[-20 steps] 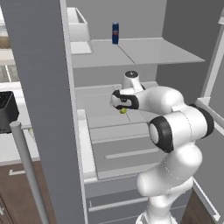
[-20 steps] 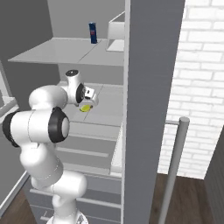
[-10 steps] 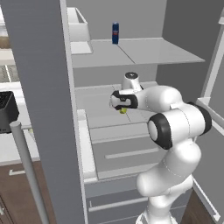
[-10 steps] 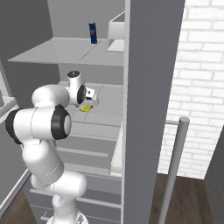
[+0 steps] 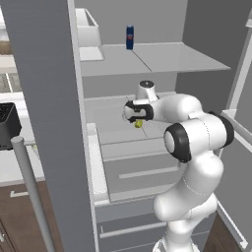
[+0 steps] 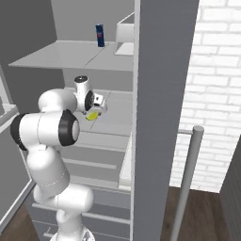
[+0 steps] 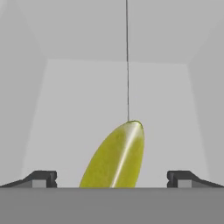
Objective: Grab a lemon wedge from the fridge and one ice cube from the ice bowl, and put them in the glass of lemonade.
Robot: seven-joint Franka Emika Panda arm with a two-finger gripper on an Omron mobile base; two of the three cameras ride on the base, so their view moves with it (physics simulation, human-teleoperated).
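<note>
The small yellow-green lemon wedge (image 7: 114, 158) lies between my fingers (image 7: 39, 178), long axis pointing ahead, slightly right. My fingers stand wide apart, holding nothing.

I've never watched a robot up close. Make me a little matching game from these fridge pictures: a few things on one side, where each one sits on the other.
Things:
1. lemon wedge
2. blue can
3. white bin
4. gripper

Places:
A. top shelf, at the fridge back
B. between the open fingertips
C. on the inside of the open door
D. over the middle shelf

Pairs: 1-B, 2-A, 3-C, 4-D
</note>
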